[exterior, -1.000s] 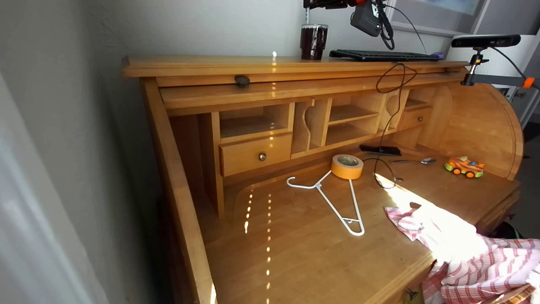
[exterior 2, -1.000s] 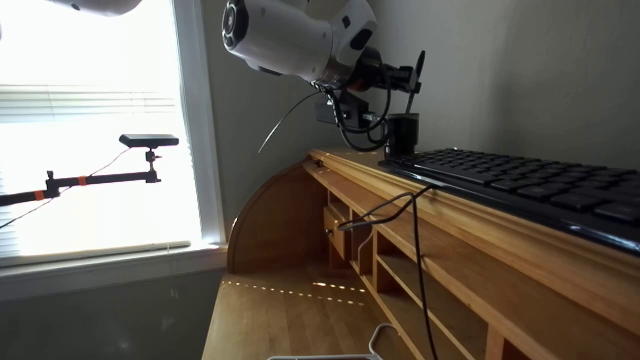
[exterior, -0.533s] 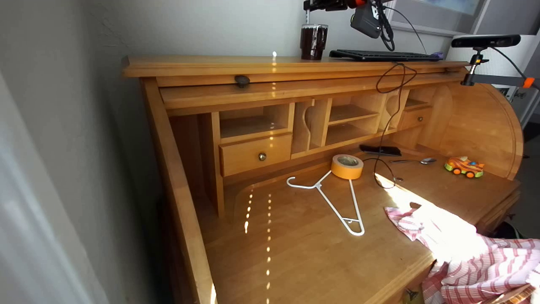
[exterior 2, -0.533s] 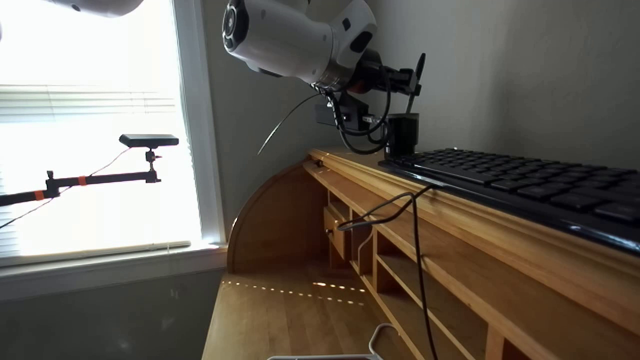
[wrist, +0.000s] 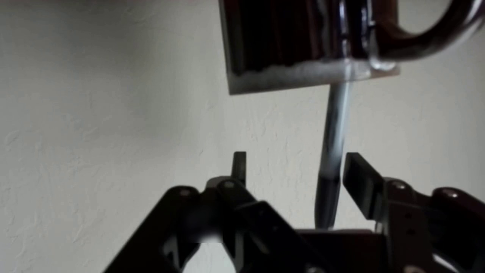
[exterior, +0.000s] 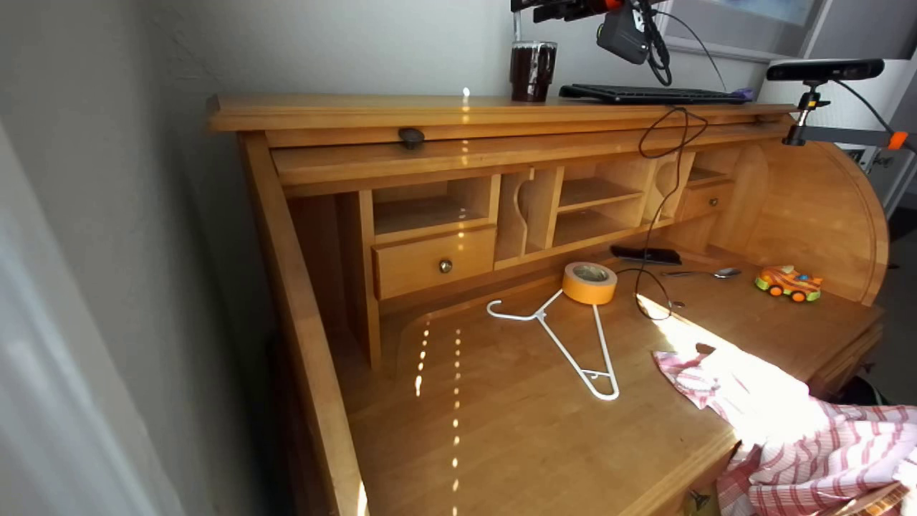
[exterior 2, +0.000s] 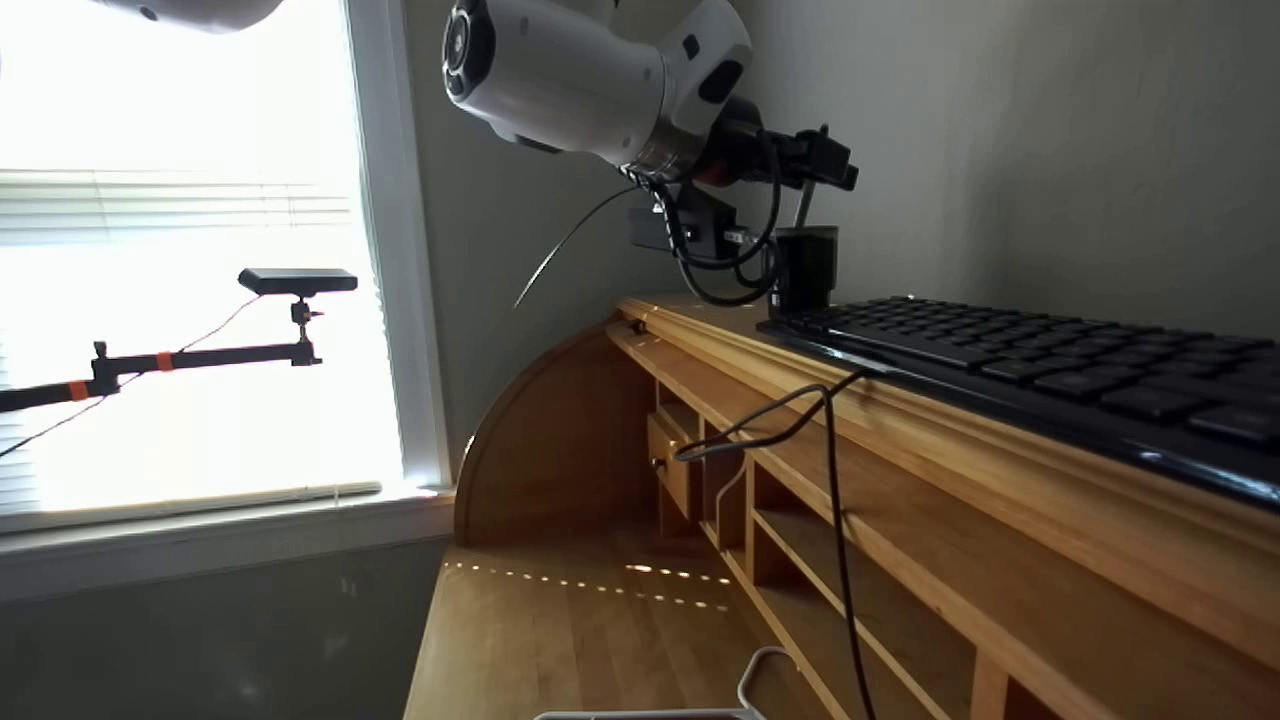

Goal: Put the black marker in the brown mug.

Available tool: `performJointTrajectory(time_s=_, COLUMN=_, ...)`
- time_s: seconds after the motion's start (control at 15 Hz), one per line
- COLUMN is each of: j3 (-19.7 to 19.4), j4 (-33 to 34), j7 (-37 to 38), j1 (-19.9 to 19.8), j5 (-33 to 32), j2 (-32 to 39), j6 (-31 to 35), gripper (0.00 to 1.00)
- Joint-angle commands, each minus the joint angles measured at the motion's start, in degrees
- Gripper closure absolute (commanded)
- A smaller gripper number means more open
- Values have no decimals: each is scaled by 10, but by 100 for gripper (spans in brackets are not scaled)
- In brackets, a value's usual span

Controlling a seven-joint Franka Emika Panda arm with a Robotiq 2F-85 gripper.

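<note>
The dark brown mug (exterior: 532, 72) (exterior 2: 803, 270) stands upright on the desk's top ledge; the wrist view shows the mug (wrist: 280, 34) upside down, handle at the right. The black marker (wrist: 333, 144), with a greyish barrel and a black end, reaches from the mug's rim to between my fingers; its far end is hidden at the mug. In both exterior views the marker (exterior: 517, 27) (exterior 2: 804, 207) rises slightly tilted out of the mug's mouth. My gripper (wrist: 294, 163) (exterior 2: 832, 165) is open around the marker, which lies near the right finger (wrist: 362, 185) with a small gap.
A black keyboard (exterior: 652, 94) (exterior 2: 1050, 370) lies beside the mug, its cable (exterior 2: 838, 510) hanging over the edge. The wall (exterior 2: 1000, 150) is close behind. Below are a tape roll (exterior: 589, 290), a white hanger (exterior: 516, 317), a toy car (exterior: 788, 284) and a cloth (exterior: 809, 437).
My gripper has gone from shut on the marker to open. The marker has dropped lower and shifted its lean within the mug's mouth. The arm has barely moved.
</note>
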Motion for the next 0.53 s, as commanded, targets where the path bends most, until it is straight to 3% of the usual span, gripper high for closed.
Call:
performJointTrajectory(time_s=0.0, j3=2, j4=-27, j7=-13, j1=8, j5=-12, j2=-26, j6=12, gripper=1)
performJointTrajectory(time_s=0.47, j3=9, j4=-55, j7=-9, j1=14, j5=-36, j2=-53, j6=29, gripper=0)
